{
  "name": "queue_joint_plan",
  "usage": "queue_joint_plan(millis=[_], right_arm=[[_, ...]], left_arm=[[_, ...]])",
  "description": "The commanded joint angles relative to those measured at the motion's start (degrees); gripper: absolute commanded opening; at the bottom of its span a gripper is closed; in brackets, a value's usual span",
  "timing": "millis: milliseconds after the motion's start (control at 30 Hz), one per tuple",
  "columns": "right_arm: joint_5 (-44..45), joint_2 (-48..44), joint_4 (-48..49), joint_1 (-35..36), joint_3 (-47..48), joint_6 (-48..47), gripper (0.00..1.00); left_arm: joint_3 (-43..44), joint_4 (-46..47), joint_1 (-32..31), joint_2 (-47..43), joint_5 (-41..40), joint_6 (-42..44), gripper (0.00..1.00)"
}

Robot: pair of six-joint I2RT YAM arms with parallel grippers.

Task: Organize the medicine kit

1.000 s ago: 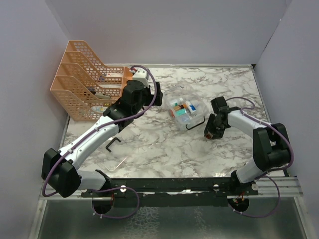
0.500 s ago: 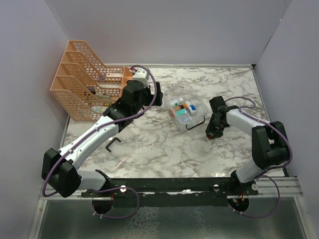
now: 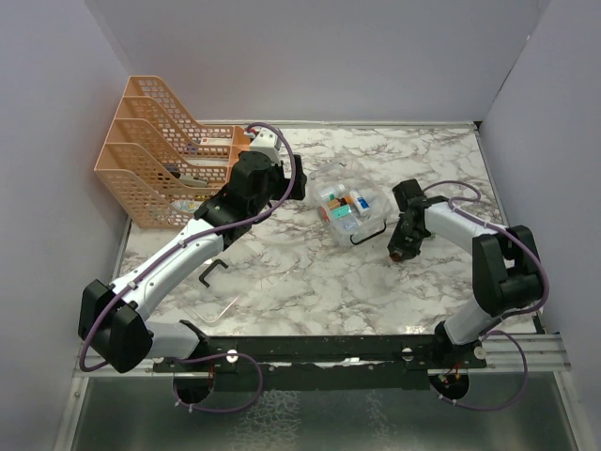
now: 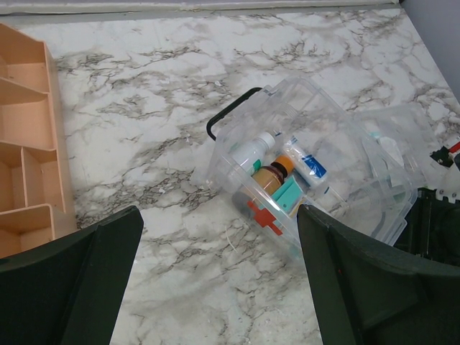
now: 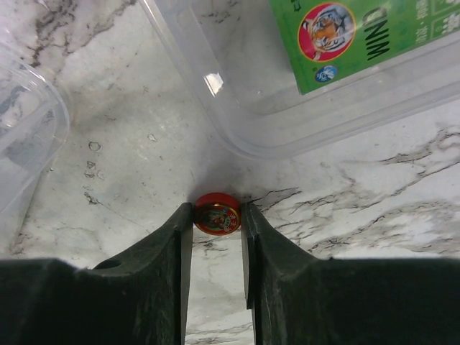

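While the left jaws gape near the clear medicine kit (image 4: 316, 180), the right jaws pinch a round red tin (image 5: 217, 215).

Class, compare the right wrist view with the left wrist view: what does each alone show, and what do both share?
Only the right wrist view: a small red tin pinched by the right gripper, and a green tiger-printed packet in a clear tray. Only the left wrist view: the medicine kit's black handle, bottles inside, and the orange rack. Both: the marble table and the medicine kit.
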Motion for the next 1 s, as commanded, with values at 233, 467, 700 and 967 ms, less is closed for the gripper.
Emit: queue_joint_plan(millis=[233,467,700,967], right_arm=[[10.29,-5.84,-4.45,-0.5,10.51,-1.14,0.25],[11.79,-6.66,-3.0,-9.69,12.03,-4.75,0.24],[8.68,-4.58,1.22,-20.13,13.12,-7.23,0.24],[7.57,-0.38,0.75,-24.85,16.0,-7.15,0.22]], left_arm=[[-0.1,0.11,-0.34,-1.9,-1.83,1.42,0.92],[-0.22,0.14,-0.33,-2.19,-2.48,1.87,0.92],[-0.45,0.2,-0.34,-2.26,-2.84,2.3,0.92],[-0.37,0.21,-0.35,-2.26,-3.29,2.53,0.92]])
